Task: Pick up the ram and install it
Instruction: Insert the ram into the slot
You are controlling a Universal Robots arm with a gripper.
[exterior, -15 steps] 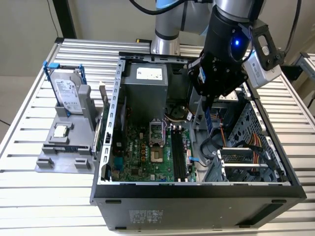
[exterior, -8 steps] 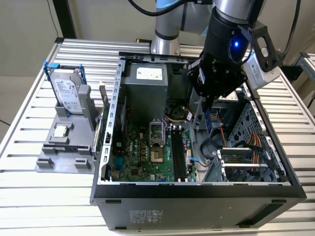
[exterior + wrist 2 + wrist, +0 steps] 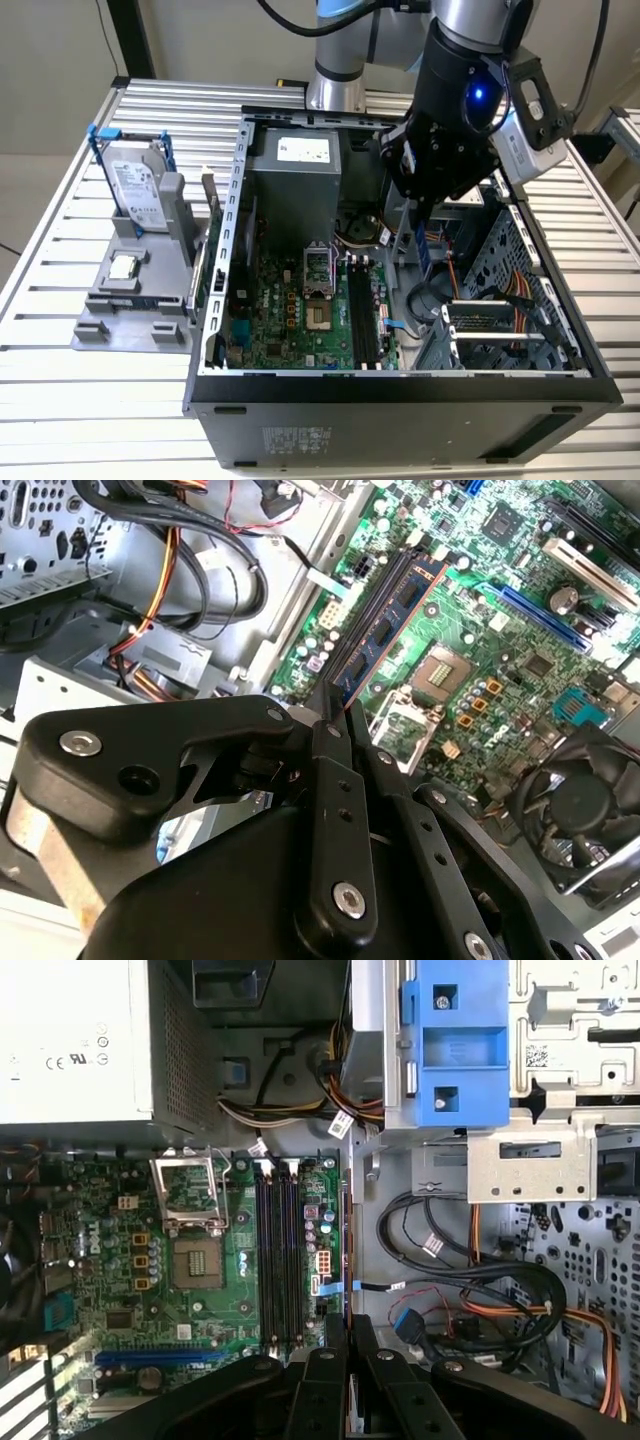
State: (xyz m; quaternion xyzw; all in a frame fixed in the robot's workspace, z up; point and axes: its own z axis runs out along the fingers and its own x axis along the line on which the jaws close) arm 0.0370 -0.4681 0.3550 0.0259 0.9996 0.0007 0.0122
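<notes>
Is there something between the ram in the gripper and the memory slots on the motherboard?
Nothing visible blocks it. The gripper holds the ram above the open memory slots of the motherboard. The cables lie beside the board, apart from the slots.

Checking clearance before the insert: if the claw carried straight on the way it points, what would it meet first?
Probably the memory slots on the green motherboard. The claw, shut on the ram, points down at them, though depth is unclear.
</notes>
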